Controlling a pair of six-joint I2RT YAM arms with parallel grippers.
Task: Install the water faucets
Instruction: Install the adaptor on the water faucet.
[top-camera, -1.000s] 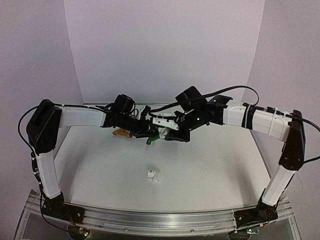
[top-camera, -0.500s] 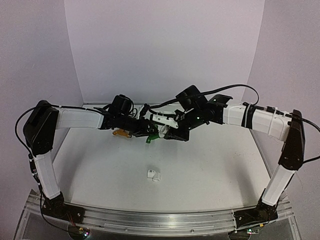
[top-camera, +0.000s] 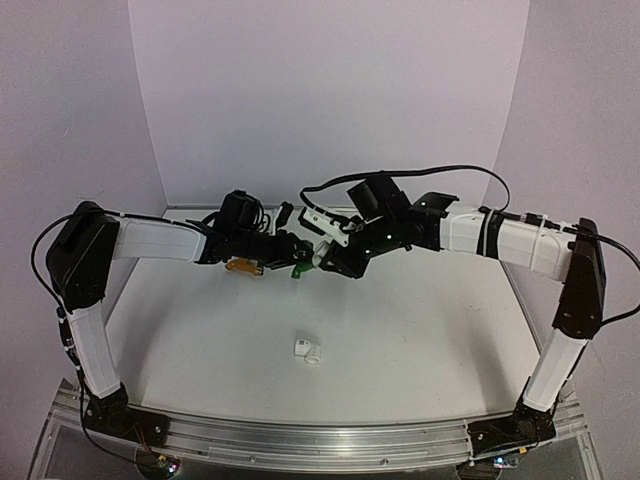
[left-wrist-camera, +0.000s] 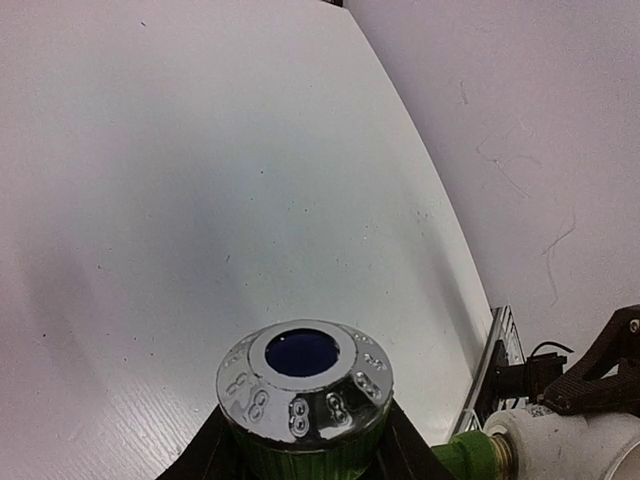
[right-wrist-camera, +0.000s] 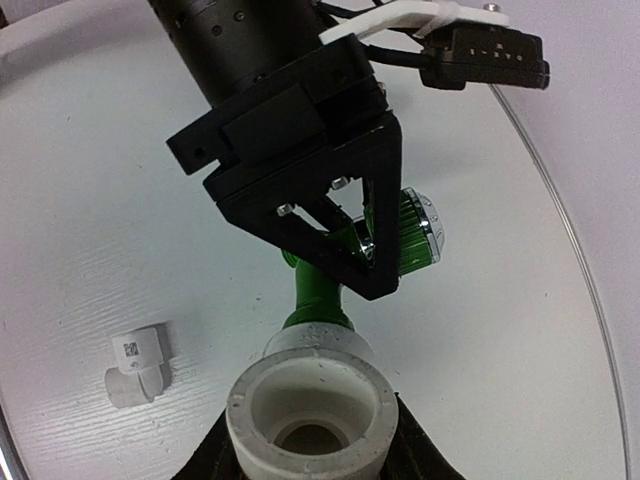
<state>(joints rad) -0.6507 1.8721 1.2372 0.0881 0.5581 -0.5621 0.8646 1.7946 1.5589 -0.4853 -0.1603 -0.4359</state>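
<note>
Over the white table (top-camera: 420, 330), we hold the green faucet (top-camera: 298, 270) by its knob in the part-closed left gripper (top-camera: 290, 257). Our right gripper (top-camera: 326, 256), clamped on a fitting (right-wrist-camera: 308, 405), has swung left. The fitting now meets the faucet's thread, ready for screwing, we judge.

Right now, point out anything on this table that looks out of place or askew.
Nothing is spilled or broken. One white fitting lies alone in the near middle of the table, and the orange faucet lies loose by the left arm.
</note>
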